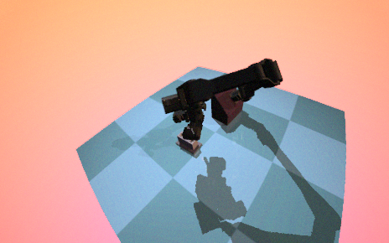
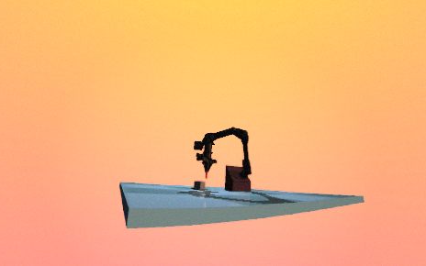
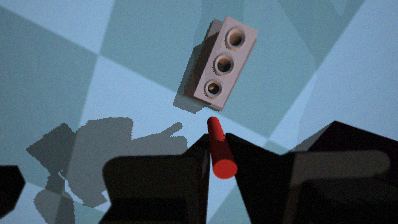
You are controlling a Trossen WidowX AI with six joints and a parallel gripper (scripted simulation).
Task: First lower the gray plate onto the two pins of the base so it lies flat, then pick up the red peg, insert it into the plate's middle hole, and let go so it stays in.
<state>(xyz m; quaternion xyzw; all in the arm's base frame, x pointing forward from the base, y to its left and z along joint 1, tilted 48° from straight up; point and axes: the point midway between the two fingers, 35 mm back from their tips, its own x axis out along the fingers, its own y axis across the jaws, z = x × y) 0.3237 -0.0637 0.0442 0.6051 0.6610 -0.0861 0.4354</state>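
Now the claw (image 3: 216, 150) is pinching the red peg (image 3: 220, 147), which points down at the gray plate (image 3: 221, 62) (three holes in a row). The plate lies on its base (image 1: 189, 145) on the checkered bench (image 1: 247, 168), below the peg and clear of its tip.

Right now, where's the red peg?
In the wrist view the red peg is clamped between the fingers, tip just short of the gray plate; the exterior view shows it hanging above the floor.
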